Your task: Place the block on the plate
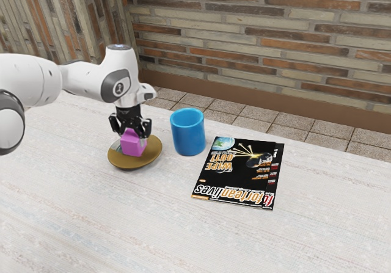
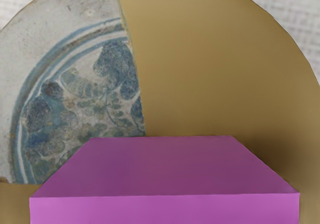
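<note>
Exterior view puts the pink block [image 1: 132, 146] in my end effector [image 1: 132, 140], at the plate's middle

From the side, I can see my fingers against two opposite faces of the block, so I have it held between them. It is within the plate's [image 1: 154, 155] outline; whether its underside touches, I cannot tell.

My wrist view gives me the block's flat top and one face, close up, with a dark shade on the plate beside it. It also brings out what the exterior view leaves small: the plate is part plain golden brown, part greyish white, painted with blue bands and leafy shapes.

The exterior view adds the wider surroundings. A blue cup [image 1: 188, 134] stands upright near the plate, toward the exterior view's right, with a gap between them. Farther that way, a black-covered magazine [image 1: 235, 172] lies flat, its lettering upside down from there. All of it rests on the whitish counter [image 1: 91, 218]. Behind are a tiled floor [image 1: 241, 112] and a brick wall [image 1: 256, 41].
</note>
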